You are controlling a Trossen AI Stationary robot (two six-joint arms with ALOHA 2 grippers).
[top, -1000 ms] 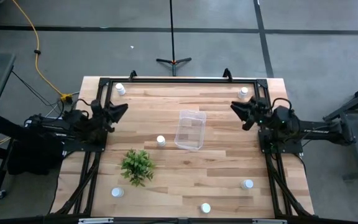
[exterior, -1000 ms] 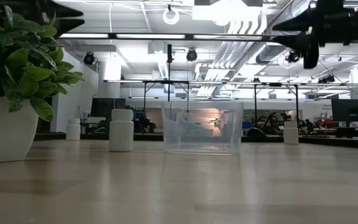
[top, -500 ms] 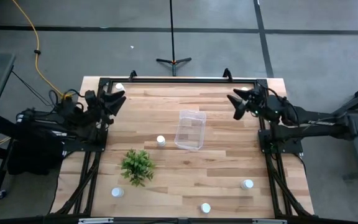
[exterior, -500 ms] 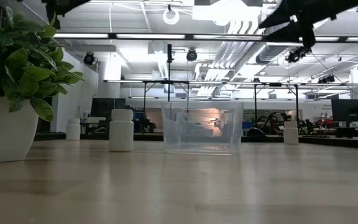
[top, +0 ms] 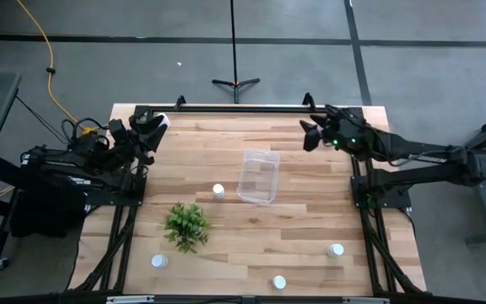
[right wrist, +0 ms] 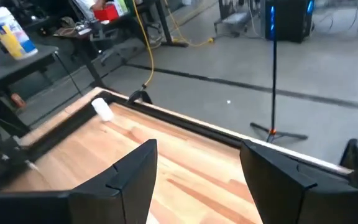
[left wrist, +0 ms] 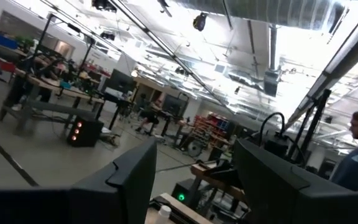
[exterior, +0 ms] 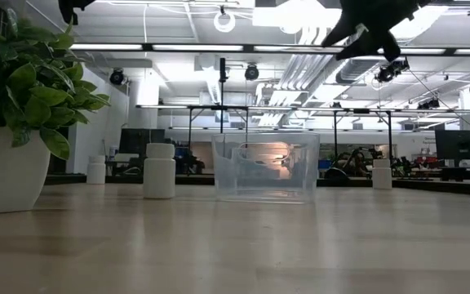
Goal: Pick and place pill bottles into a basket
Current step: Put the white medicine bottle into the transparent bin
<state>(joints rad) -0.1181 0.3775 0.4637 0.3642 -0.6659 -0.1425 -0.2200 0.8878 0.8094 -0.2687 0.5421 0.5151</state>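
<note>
Across the table (top: 310, 228) I count six pill bottles (top: 218, 191) scattered around one empty clear basket (top: 258, 176); no readable labels. Left gripper (top: 152, 132) and right gripper (top: 313, 135) hover wide apart, holding nothing.

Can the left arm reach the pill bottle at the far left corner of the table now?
Probably yes. The left claw is open, empty and well above that pill bottle, with nothing between them.

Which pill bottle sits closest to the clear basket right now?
The pill bottle just left of the basket, above the plant. The others stand out at the table's corners and near edge.
</note>
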